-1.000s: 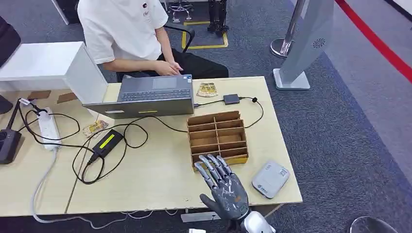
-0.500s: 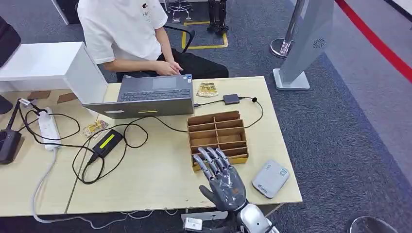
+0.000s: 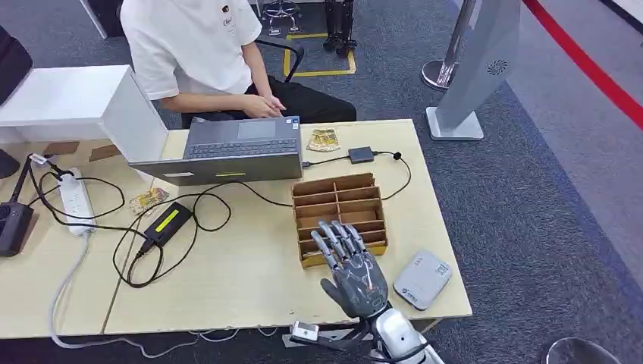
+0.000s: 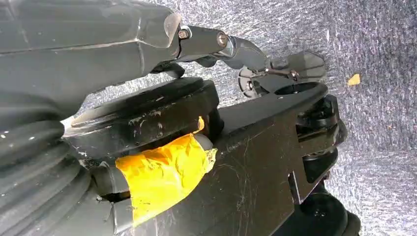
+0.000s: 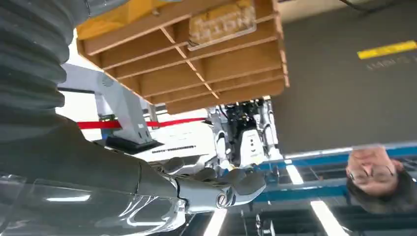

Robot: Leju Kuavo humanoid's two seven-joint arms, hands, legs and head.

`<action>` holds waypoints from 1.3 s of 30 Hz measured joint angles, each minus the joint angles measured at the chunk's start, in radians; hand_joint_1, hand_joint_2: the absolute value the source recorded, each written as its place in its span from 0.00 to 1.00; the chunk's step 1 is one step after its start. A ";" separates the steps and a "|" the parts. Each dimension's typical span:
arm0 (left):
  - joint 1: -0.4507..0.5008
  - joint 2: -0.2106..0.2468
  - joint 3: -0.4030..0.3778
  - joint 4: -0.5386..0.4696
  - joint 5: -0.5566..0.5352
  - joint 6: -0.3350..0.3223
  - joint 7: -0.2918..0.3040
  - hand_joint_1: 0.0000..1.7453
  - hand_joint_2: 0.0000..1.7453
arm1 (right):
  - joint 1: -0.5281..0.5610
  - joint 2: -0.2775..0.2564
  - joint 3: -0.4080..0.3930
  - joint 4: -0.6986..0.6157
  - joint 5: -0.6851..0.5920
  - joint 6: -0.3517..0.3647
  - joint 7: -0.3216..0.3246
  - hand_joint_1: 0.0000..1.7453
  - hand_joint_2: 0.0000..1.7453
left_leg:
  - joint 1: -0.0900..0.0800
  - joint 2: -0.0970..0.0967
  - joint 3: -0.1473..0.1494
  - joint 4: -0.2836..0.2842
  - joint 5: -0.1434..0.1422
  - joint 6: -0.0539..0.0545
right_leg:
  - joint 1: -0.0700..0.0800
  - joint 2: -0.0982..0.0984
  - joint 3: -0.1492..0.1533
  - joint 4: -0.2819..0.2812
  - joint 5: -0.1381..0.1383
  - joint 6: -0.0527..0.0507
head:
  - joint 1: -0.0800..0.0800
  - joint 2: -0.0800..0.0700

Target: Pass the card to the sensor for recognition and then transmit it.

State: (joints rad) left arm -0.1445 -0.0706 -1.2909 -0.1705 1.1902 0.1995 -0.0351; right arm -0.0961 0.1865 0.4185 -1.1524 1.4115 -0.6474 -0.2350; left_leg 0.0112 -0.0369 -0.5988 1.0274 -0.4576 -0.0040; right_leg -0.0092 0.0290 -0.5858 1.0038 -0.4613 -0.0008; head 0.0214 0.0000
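Right hand (image 3: 351,273) is hovering over the near edge of the wooden card rack (image 3: 340,218), fingers spread and extended, grasping nothing; fingertips are overlapping the rack's nearest slots in the head view. Contact cannot be told. Left hand (image 4: 221,44): the left wrist view is looking down at carpet floor; too little of the fingers is showing to say whether released or clenched.

Rack is sitting on the counter (image 3: 250,280), right of centre, divided into several rows. In the right wrist view a card (image 5: 222,23) is standing in one of the rack's (image 5: 196,54) compartments, pale with a printed pattern; which row cannot be told from this turned view. In the head view the hand is covering the near slots.

Sensor (image 3: 421,280), a flat grey-white reader, is lying just right of the hand near the counter's near right corner, apart from the rack.

Farther off: laptop (image 3: 227,152), cables, power brick (image 3: 168,222), a person (image 3: 205,53) sitting at the far side.

Handling judgement: card is probably light, thin, stiffish, slick-faced and standing on edge between dividers, so its upper edge is exposed. Best taken by pinching an exposed edge between thumb and finger, then lifting clear of the dividers before carrying right to the sensor.
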 joint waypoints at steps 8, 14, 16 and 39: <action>-0.003 0.000 -0.015 0.000 -0.006 -0.003 0.007 0.00 1.00 | -0.008 0.016 -0.043 0.056 -0.008 0.000 -0.006 0.00 1.00 | 0.000 0.000 0.000 0.000 0.000 0.000 | 0.000 0.000 0.000 0.000 0.000 0.000 | 0.000 0.000; -0.006 -0.001 -0.024 0.000 -0.008 -0.004 0.010 0.00 1.00 | -0.024 0.037 -0.082 0.096 -0.023 0.000 -0.023 0.00 1.00 | 0.000 0.000 0.000 0.000 0.000 0.000 | 0.000 0.000 0.000 0.000 0.000 0.000 | 0.000 0.000; -0.007 -0.001 -0.025 0.000 -0.010 -0.004 0.011 0.00 1.00 | -0.032 0.043 -0.092 0.110 -0.024 0.000 -0.029 0.00 1.00 | 0.000 0.000 0.000 0.000 0.000 0.000 | 0.000 0.000 0.000 0.000 0.000 0.000 | 0.000 0.000; -0.019 -0.002 -0.060 0.000 -0.024 -0.025 0.024 0.00 1.00 | -0.114 0.097 -0.120 0.248 0.006 0.000 0.012 0.00 1.00 | 0.000 0.000 0.000 0.000 0.000 0.000 | 0.000 0.000 0.000 0.000 0.000 0.000 | 0.000 0.000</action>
State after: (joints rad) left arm -0.1640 -0.0721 -1.3504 -0.1705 1.1658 0.1743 -0.0111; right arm -0.2099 0.2834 0.2984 -0.9045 1.4175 -0.6474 -0.2228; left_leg 0.0112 -0.0369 -0.5987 1.0275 -0.4575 -0.0040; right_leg -0.0092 0.0291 -0.5858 1.0039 -0.4613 -0.0008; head 0.0214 0.0004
